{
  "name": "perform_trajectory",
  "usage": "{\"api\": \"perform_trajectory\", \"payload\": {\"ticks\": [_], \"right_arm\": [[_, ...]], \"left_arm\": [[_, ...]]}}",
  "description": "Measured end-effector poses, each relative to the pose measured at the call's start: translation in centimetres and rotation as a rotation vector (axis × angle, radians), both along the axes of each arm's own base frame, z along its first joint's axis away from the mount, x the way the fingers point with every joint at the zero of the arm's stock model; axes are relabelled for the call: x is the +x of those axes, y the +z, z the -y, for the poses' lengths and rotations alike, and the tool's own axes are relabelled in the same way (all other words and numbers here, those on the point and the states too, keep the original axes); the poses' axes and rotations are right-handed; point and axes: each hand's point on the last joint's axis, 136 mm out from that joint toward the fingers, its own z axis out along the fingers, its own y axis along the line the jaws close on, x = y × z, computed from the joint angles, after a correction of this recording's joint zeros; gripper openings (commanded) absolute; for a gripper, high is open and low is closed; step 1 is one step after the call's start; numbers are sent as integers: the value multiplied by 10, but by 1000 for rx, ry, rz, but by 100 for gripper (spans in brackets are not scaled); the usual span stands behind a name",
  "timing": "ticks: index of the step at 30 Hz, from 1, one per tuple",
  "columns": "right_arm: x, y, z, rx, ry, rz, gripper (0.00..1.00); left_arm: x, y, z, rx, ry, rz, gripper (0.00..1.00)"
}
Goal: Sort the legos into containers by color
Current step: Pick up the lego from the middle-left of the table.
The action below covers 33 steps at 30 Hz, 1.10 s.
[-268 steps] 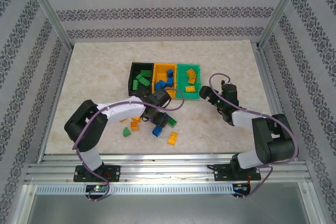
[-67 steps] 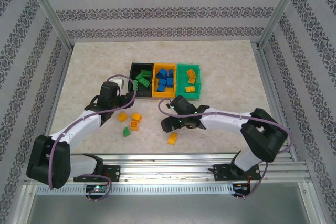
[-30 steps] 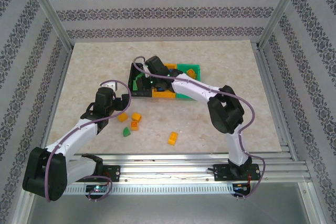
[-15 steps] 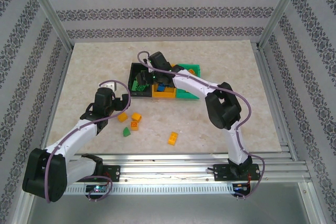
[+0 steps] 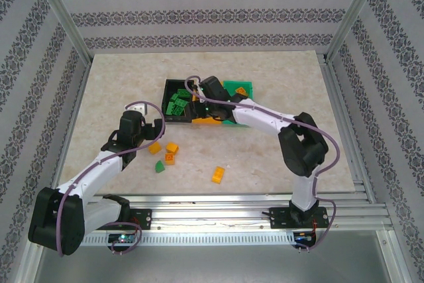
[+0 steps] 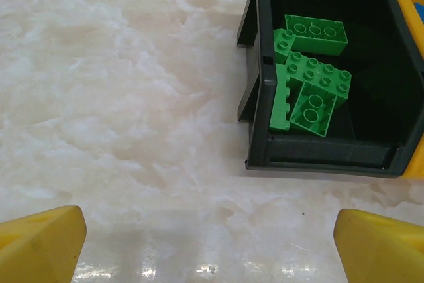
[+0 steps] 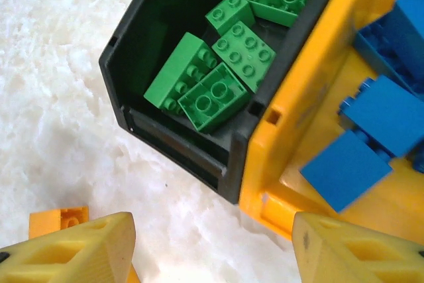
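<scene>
With left gripper (image 6: 209, 240) and right gripper (image 7: 212, 243) both spread and empty, I fear the right one clipping the black bin (image 7: 172, 144) and spilling green legos (image 7: 242, 51).

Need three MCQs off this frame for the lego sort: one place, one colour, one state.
1. The green bricks lie in: A a white bowl; B the black bin; C a red tray.
2. Bricks in the yellow-orange bin are: A red; B green; C blue.
3. The left gripper is: A open, empty; B shut on a brick; C shut on a bin wall.
Answers: B, green bricks fill the black bin; C, blue bricks lie inside it; A, its fingers stand wide apart over bare table.
</scene>
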Motion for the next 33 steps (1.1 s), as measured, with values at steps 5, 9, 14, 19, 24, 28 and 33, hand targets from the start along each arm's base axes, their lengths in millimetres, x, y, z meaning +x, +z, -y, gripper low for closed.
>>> {"api": "perform_trajectory", "payload": {"ticks": [5, 9, 14, 19, 24, 28, 33], "right_arm": [[-7, -3, 31, -17, -47, 6, 65], [-7, -12, 58, -40, -84, 10, 65], [-11, -25, 88, -50, -129, 3, 65], [-10, -38, 115, -54, -179, 1, 65], [-2, -43, 133, -42, -214, 3, 66], [3, -45, 141, -22, -222, 14, 66], [4, -47, 143, -16, -211, 23, 66]], "left_arm": [[-3, 0, 6, -26, -30, 1, 92], [-8, 2, 20, -97, -82, -14, 91], [-22, -1, 34, -194, -115, -101, 85], [-45, -1, 41, -226, -79, -246, 84], [-70, 1, 57, -228, -69, -366, 80], [-101, -17, 58, -201, -30, -498, 80], [-130, -45, 56, -181, 28, -626, 74]]}}
